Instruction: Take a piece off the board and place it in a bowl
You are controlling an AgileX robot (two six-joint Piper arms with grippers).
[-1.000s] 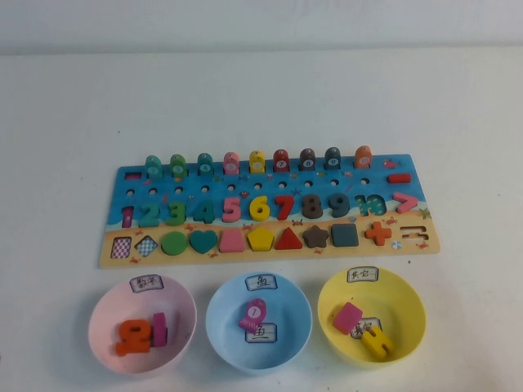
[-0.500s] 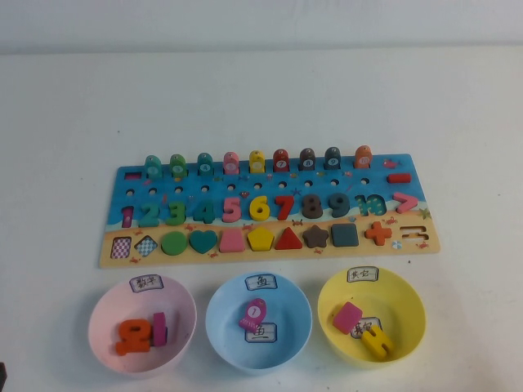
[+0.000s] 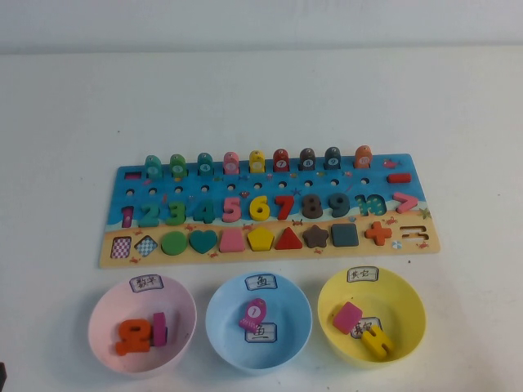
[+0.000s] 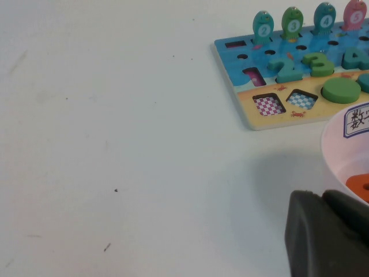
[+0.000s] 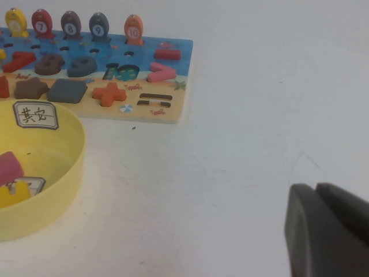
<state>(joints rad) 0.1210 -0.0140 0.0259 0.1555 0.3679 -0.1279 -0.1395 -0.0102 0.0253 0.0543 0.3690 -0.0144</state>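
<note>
Piece (image 3: 161, 328) already lies in the pink bowl (image 3: 106, 347), beside an orange digit (image 3: 133, 336).
Light, stiff wood; pinch its narrow flanks. Left gripper (image 4: 323, 236), at the bowl's 8 o'clock, is closed and empty; right gripper (image 5: 326, 231) is closed and empty too.

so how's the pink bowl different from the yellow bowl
The pink bowl sits at the robot's left end of the row, the yellow bowl at the right end. The pink bowl holds an orange piece and a magenta digit 1; the yellow bowl holds a pink square and a yellow piece. Both are round, labelled and in front of the board.
</note>
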